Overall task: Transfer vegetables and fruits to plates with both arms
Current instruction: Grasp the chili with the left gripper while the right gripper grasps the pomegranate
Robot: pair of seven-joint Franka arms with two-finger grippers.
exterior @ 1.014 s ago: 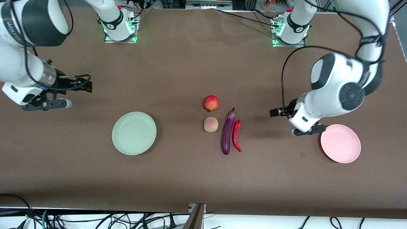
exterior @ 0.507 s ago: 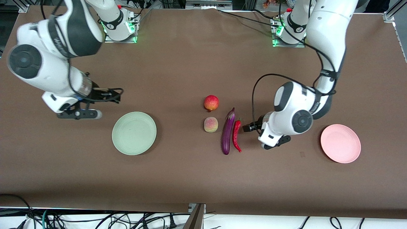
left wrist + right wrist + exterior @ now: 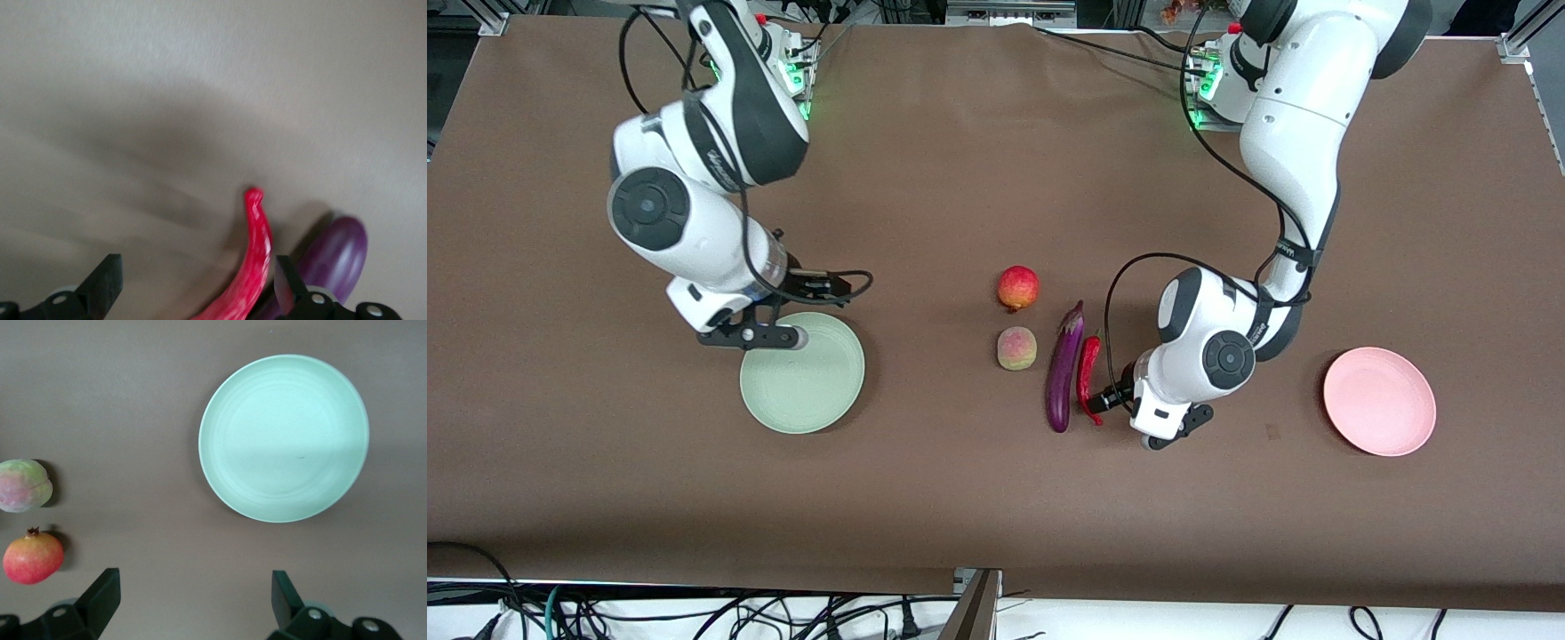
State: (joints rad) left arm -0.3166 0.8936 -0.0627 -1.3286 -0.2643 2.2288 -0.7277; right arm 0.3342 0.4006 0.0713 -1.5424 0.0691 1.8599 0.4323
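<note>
Front view, left gripper point(image 3: 1107, 398): fingers spread wide, holding nothing, low over the table just beside the chili pepper point(image 3: 1087, 380) near its tip end.
Left wrist view: the chili pepper runs between the two black fingers point(image 3: 105, 283), with the eggplant point(image 3: 335, 258) right next to one of them.
Risk at the chili pepper: it lies very close alongside the eggplant point(image 3: 1064, 368), so a finger coming down on that side could likely catch or roll the eggplant, or pinch both.
Cause: hardly any gap between the two vegetables.
Right gripper point(image 3: 829, 286): fingers spread, empty, over the rim of the mint plate point(image 3: 802, 380) on the side away from the front camera.
Risk for the right arm: none close; the red-orange fruit point(image 3: 1017, 288) and the peach-like fruit point(image 3: 1016, 348) sit well apart from its gripper, toward the left arm.
Fruits as obstacles: near the eggplant, apart from each other.
Pink plate point(image 3: 1379, 402): bare, well apart from the left gripper, with open table between.
</note>
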